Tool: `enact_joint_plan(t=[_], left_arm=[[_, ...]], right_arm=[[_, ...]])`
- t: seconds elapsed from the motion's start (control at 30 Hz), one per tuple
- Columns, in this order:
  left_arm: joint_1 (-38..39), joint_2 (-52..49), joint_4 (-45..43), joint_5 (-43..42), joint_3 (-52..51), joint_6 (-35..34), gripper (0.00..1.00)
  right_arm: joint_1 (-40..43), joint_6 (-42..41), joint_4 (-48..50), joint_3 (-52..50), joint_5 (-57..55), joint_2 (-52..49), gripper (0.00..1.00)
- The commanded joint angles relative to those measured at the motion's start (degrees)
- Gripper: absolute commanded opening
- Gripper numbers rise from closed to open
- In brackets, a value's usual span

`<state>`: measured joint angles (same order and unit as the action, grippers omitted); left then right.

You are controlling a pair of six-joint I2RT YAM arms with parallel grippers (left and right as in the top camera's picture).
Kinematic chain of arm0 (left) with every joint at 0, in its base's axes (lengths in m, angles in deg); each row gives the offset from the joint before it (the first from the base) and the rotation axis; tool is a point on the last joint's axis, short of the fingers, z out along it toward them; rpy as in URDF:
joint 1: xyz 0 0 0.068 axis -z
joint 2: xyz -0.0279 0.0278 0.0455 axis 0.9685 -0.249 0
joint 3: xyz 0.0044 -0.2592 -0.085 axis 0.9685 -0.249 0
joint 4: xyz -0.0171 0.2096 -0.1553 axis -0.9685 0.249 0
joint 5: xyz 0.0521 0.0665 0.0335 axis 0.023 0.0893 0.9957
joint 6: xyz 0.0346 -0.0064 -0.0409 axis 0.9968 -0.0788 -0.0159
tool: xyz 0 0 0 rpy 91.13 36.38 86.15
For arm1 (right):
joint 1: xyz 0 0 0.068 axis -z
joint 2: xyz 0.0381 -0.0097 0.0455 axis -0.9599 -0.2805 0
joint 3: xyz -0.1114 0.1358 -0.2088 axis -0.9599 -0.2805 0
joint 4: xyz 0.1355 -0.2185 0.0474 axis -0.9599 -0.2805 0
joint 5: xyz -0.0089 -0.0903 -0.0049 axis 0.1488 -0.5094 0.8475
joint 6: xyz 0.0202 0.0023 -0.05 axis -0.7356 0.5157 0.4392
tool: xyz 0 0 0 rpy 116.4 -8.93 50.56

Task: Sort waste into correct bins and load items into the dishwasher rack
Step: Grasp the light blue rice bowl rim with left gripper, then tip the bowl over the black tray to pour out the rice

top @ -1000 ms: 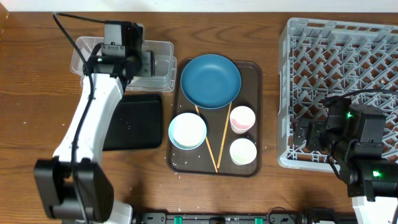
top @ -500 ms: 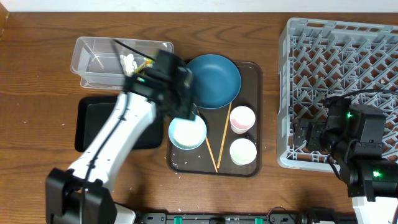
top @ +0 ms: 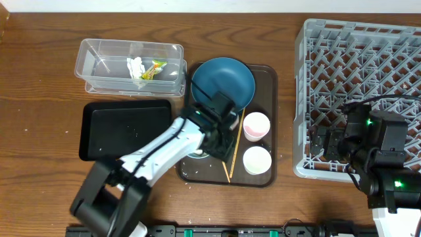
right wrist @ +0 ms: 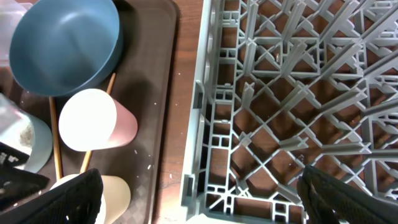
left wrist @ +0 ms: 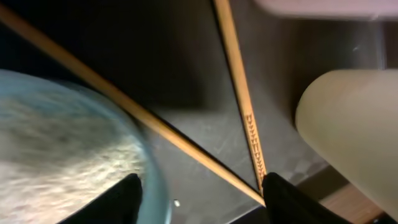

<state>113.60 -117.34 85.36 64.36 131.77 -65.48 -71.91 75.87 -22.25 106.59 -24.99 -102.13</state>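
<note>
The light-blue bowl (top: 197, 146) sits on the brown serving tray, mostly hidden under my left arm. My left gripper (top: 221, 133) is open low over it. In the left wrist view the bowl's rim (left wrist: 152, 168) lies between the fingers, with one finger over the bowl's inside. The other finger is beside the two crossed chopsticks (left wrist: 242, 106). The dark-blue plate (top: 222, 84), pink cup (top: 256, 125) and white cup (top: 256, 160) stand on the same tray. The tissue (top: 136, 66) and wrapper (top: 153, 69) lie in the clear tub (top: 99, 62). My right gripper (top: 327, 143) hangs open over the grey rack's (top: 362, 79) left edge.
The black tray (top: 125, 128) lies in front of the tub. A strip of bare table (right wrist: 186, 124) separates the serving tray from the rack.
My left arm swung from over the clear tub to the bowl and chopsticks. The tissue and wrapper now show in the tub. The right arm stayed still.
</note>
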Motion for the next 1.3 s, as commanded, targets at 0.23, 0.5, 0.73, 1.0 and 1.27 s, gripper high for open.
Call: enact_joint_plan(t=[0.23,0.5,0.73,1.0,1.27], left_arm=[[0.52,-2.36,-0.13,8.92,0.02,-0.09,0.13],[-0.07,2.58,3.58,8.94,3.96,-0.09,0.06],[-5.79,11.69,7.65,8.92,5.14,-0.11,0.06],[-23.61,17.42,9.25,-5.79,5.11,3.67,0.06],[-47.30,13.49,9.31,-40.39,2.29,14.10,0.06]], right_arm=[[-0.85,0.94,-0.50,1.09,0.07,0.20,0.99],[-0.85,0.94,-0.61,1.09,0.04,0.20,0.99],[-0.85,0.92,-0.76,1.09,0.07,0.20,0.99],[-0.85,0.92,-0.96,1.09,0.07,0.20,0.99],[-0.85,0.94,-1.60,1.09,0.04,0.20,0.99]])
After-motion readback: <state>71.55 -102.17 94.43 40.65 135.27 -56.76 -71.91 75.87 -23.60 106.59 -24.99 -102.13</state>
